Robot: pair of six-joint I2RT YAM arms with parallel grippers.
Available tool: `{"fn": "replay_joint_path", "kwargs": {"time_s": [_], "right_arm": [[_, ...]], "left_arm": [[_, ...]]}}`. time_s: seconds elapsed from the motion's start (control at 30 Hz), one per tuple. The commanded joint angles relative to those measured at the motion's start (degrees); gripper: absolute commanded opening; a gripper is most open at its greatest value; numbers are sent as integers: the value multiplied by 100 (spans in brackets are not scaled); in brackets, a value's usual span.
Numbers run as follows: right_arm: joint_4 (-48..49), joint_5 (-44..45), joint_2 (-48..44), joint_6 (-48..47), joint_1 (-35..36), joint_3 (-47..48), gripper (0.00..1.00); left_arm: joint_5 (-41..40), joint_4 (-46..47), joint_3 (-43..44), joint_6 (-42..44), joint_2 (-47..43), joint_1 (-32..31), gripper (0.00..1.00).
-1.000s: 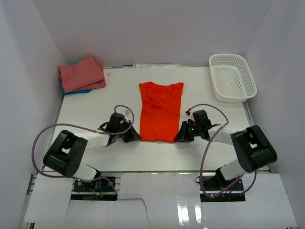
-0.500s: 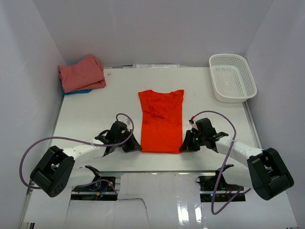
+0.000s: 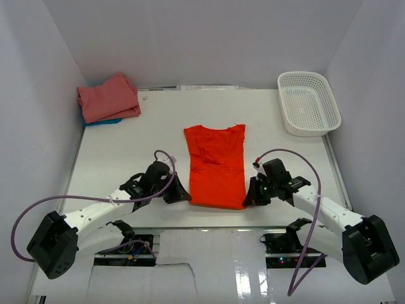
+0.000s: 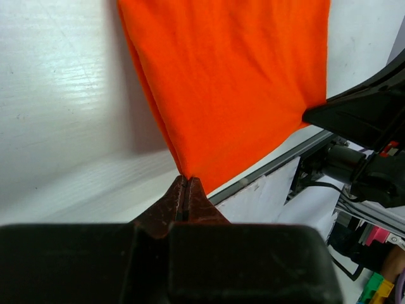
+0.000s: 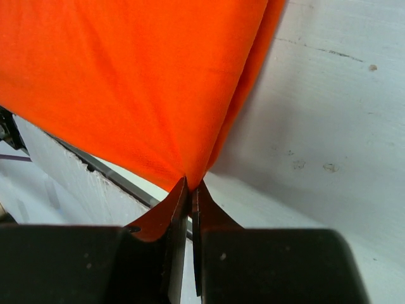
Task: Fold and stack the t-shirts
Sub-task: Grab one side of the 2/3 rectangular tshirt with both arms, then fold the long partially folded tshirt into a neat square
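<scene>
The orange-red t-shirt (image 3: 216, 164) lies folded into a long strip in the middle of the table, collar end far. My left gripper (image 3: 181, 197) is shut on its near left corner, seen in the left wrist view (image 4: 185, 178). My right gripper (image 3: 248, 199) is shut on its near right corner, seen in the right wrist view (image 5: 190, 183). The cloth (image 4: 228, 82) stretches between both grippers near the table's front edge. The salmon-pink t-shirt (image 3: 108, 97) lies folded at the far left, on top of the blue t-shirt (image 3: 101, 121), of which only an edge shows.
A white mesh basket (image 3: 308, 102) stands at the far right corner. White walls close in the table on three sides. The table's front edge (image 3: 209, 227) with its metal rail runs just below the shirt's near hem.
Both grippers have pulled the orange-red shirt's near hem toward the front edge of the table. The whole shirt has slid nearer and the arms have drawn back.
</scene>
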Motion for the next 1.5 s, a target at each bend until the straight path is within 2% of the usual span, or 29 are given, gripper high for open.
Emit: {"fn": "replay_joint_path", "kwargs": {"time_s": [0.0,0.27,0.6,1.13,1.47], "right_arm": [[-547,161,-113,-208,29,493,8],[-1216,319,-95,-410,38,1549,8],[-1524,381,176,-568,21,2419,8],[-1718,135,1275,-946,-269,3983,8],[-1559,-129,1987,-1280,-673,4239,8]], "left_arm": [[-314,-511,458,23,-161,-9,0],[-508,-1056,1590,287,147,-1,0],[-710,-1504,2417,463,269,52,0],[11,-1601,3543,1095,1095,1185,0],[239,-1215,3912,1263,2106,1485,0]]}}
